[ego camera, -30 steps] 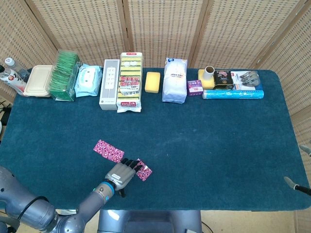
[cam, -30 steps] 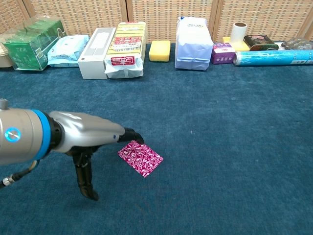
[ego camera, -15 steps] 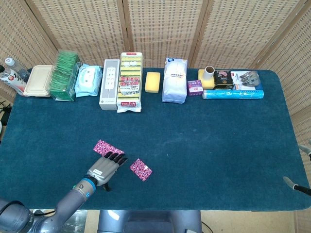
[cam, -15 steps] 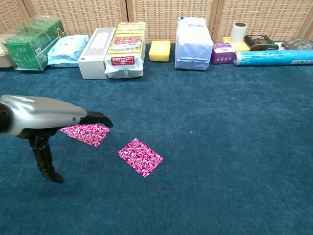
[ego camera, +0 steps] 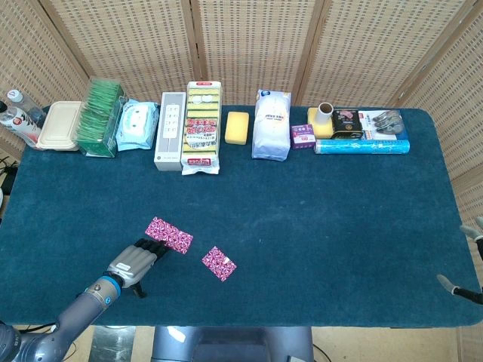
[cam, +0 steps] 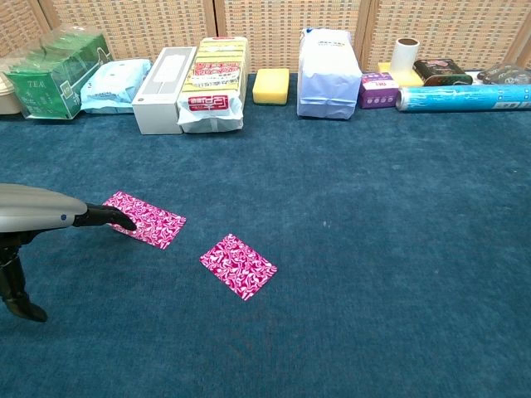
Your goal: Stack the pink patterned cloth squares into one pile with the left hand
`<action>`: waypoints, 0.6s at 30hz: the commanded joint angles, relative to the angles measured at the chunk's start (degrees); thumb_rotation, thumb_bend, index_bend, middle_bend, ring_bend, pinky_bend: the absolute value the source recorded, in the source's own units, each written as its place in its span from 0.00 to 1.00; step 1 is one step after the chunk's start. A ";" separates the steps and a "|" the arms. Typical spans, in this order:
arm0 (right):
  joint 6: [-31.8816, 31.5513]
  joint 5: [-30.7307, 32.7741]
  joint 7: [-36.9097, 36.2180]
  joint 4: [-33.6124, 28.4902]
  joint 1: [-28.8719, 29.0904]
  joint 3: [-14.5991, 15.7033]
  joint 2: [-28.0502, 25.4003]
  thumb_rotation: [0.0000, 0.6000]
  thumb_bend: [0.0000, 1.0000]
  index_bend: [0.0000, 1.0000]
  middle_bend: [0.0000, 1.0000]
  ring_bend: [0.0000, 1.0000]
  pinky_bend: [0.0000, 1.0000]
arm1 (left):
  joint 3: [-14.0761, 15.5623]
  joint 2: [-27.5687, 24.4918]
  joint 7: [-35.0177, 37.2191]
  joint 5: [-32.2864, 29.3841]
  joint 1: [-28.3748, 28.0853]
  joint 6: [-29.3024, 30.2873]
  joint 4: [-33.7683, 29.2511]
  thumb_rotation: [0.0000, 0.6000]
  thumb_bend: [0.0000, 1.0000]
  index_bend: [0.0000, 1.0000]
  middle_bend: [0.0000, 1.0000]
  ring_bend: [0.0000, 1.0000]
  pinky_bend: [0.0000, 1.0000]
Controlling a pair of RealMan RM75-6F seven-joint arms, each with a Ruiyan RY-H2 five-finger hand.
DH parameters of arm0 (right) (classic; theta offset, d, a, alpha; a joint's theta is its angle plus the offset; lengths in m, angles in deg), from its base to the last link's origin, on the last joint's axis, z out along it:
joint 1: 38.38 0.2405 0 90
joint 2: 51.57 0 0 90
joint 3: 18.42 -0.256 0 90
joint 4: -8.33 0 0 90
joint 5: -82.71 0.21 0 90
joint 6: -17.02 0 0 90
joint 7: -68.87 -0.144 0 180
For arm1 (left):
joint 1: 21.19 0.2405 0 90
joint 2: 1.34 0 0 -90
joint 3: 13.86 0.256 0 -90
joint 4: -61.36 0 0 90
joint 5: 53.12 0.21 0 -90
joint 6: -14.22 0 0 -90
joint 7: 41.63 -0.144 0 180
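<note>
Left hand (ego camera: 130, 262) low over the table, fingers (cam: 106, 217) stretched forward, holding nothing. Fingertips at the near-left edge of one pink patterned cloth square (cam: 145, 220). Second pink square (cam: 237, 265) apart, to the right.

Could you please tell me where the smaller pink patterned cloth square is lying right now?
In the head view, the smaller cloth square lies flat on the blue table, near its front edge, left of centre, right of the longer pink cloth.

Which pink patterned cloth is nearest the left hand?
The longer pink patterned cloth, at the left hand's fingertips; the smaller pink patterned cloth square lies apart, further right.
</note>
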 commanded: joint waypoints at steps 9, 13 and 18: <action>0.14 0.59 0.01 -0.08 0.01 -0.21 -0.07 1.00 0.03 0.17 0.05 0.00 0.00 | -2.71 3.17 0.79 -3.99 -1.24 -3.30 2.68 1.00 0.00 0.00 0.00 0.00 0.03; 0.10 0.50 -0.15 0.02 -0.07 -0.13 -0.02 1.00 0.03 0.17 0.05 0.00 0.00 | -3.30 4.09 0.16 -5.85 -1.82 -2.97 3.29 1.00 0.00 0.00 0.00 0.00 0.03; 0.19 0.64 -0.30 -0.06 -0.06 -0.18 -0.11 1.00 0.03 0.17 0.05 0.00 0.00 | -4.22 4.87 -0.44 -8.33 -2.83 -2.86 4.06 1.00 0.00 0.00 0.00 0.00 0.03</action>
